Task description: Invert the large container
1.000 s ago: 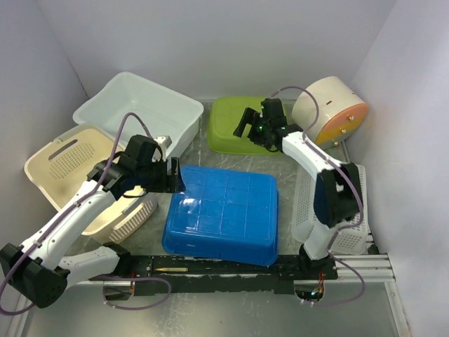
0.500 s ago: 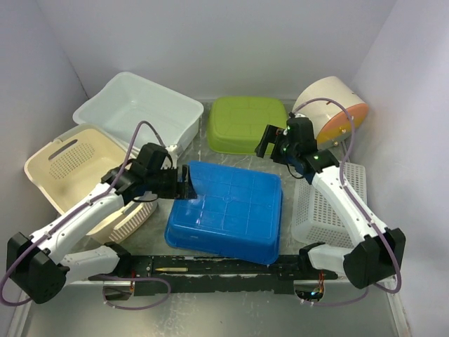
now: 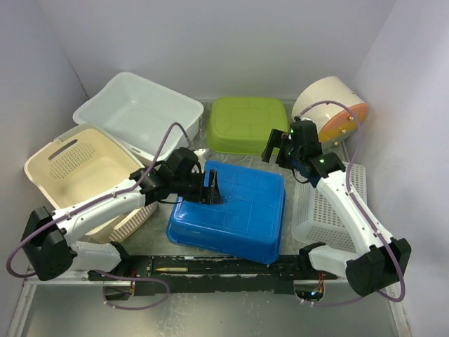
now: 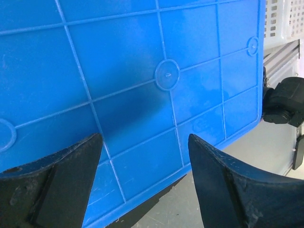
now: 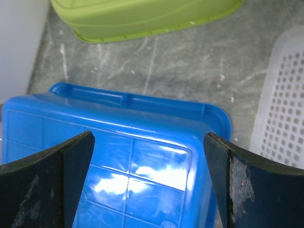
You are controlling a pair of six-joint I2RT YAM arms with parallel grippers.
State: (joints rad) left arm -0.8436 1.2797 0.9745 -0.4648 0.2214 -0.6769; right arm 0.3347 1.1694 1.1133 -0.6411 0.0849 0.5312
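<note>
The large blue container (image 3: 238, 210) is seen in the middle of the tabletop (image 5: 166, 61), just in front of the arm bases. It is lying upside down: its ribbed bottom is turned upward and its rim is down against the tabletop.

The left arm (image 3: 105, 207) is stretched out over the left part of the container. Its jaws are released and spread wide above the blue bottom, and nothing is held between them. In the left wrist view the ribbed blue surface (image 4: 142, 71) is seen between the two fingers; whether the tips touch it cannot be told.

The right arm (image 3: 344, 196) is raised over the far right corner of the container. Its jaws are also released, and nothing is grasped.

A green container (image 3: 245, 123), also turned upside down, is placed behind the blue one. A white perforated basket (image 3: 323, 210) is standing just beside its right side. A cream basket (image 3: 70, 158) and a white tub (image 3: 140, 112) are found at the left, and a round cream and orange object (image 3: 330, 105) in the far right corner.
</note>
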